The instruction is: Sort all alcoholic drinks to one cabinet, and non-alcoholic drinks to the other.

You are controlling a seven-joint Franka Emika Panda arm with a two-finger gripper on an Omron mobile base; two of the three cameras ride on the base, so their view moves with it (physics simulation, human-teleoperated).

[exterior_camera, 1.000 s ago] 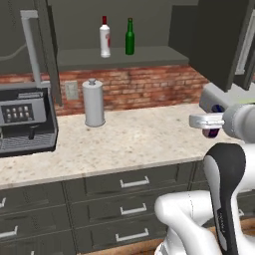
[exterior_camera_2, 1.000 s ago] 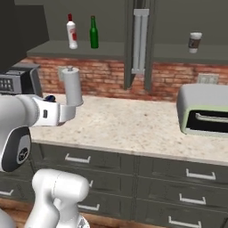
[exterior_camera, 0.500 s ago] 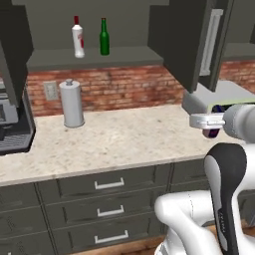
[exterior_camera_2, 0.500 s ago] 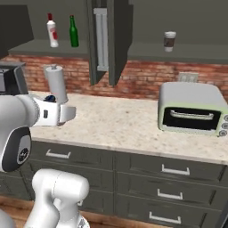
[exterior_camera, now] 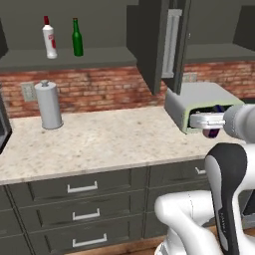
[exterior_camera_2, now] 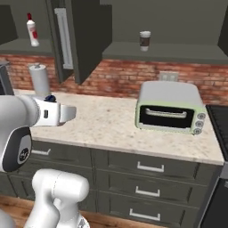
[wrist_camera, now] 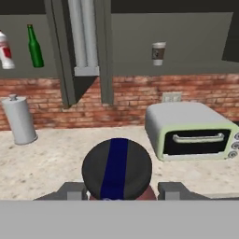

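My tool (wrist_camera: 119,191): jaws part-way apart, clamped on the tiny purple bottle (wrist_camera: 117,169), one finger each side of it. Bottle's dark cap w/ blue stripe faces the hand cam; purple body shows just below the cap. In left base view the tool (exterior_camera: 211,123) sits at the end of my white forearm, held above the table's front edge, bottle (exterior_camera: 211,132) poking out beneath it. In right base view only the cap (exterior_camera_2: 50,98) peeks over the wrist.

Table (exterior_camera: 109,144): pale speckled top, dark grey drawers under it.
- Grey metal canister (exterior_camera: 49,105), upright, near the brick wall, left part of table.
- Toaster oven (exterior_camera_2: 171,107), pale green, grey top, on table to the right, against wall.

Left cabinet shelf (exterior_camera: 64,56):
- White bottle, red cap + label (exterior_camera: 49,38), upright.
- Dark-green glass bottle (exterior_camera: 77,38), upright, just beside the white one, on its right; not touching.

Right cabinet shelf (exterior_camera_2: 164,50):
- Paper coffee cup, white lid, brown sleeve (exterior_camera_2: 144,40), upright, alone.

Cabinet doors (wrist_camera: 84,42): both swung open, edge-on between the two shelves, pale-grey bar handle (exterior_camera_2: 63,39) on the one facing.
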